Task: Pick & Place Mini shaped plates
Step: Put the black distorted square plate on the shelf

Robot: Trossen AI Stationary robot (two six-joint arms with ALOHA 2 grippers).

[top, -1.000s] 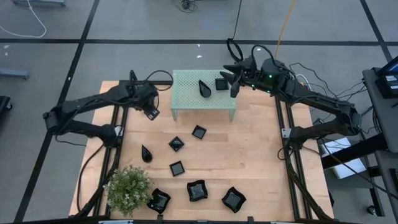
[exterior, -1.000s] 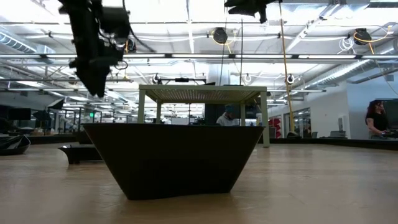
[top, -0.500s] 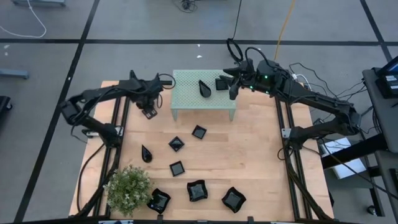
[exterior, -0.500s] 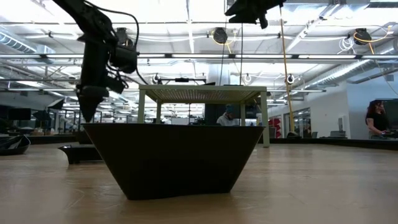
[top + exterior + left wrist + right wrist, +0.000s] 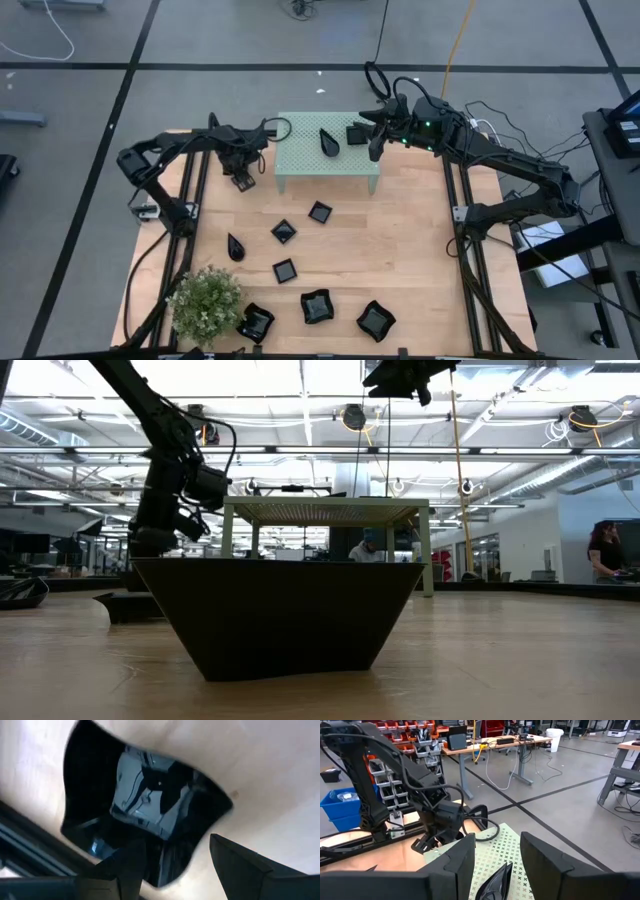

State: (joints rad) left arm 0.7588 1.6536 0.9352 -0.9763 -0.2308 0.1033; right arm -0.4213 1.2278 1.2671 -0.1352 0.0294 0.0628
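At the far left, the left gripper hangs low over the wooden table, just off the left end of the mint-green stand and near the dark side rail. Its jaws stand about half open and hold nothing. In the left wrist view, a wavy-edged black plate lies flat on the wood right in front of them. One finger overlaps the plate's near edge, and I cannot tell whether it touches. Near the front left corner stands the bushy green plant, with a wavy plate just beside it. Two more wavy plates sit farther right along the front edge. Mid-table, a teardrop plate lies left of three small square plates, all apart from one another. In the low view, one dark plate fills the foreground, with the stand behind it. A second teardrop and a square plate rest side by side on top of the stand. The right gripper hovers above the stand's right end, next to that square plate. Its jaws are parted and empty, and the right wrist view shows the teardrop's tip on the perforated top between its fingers.
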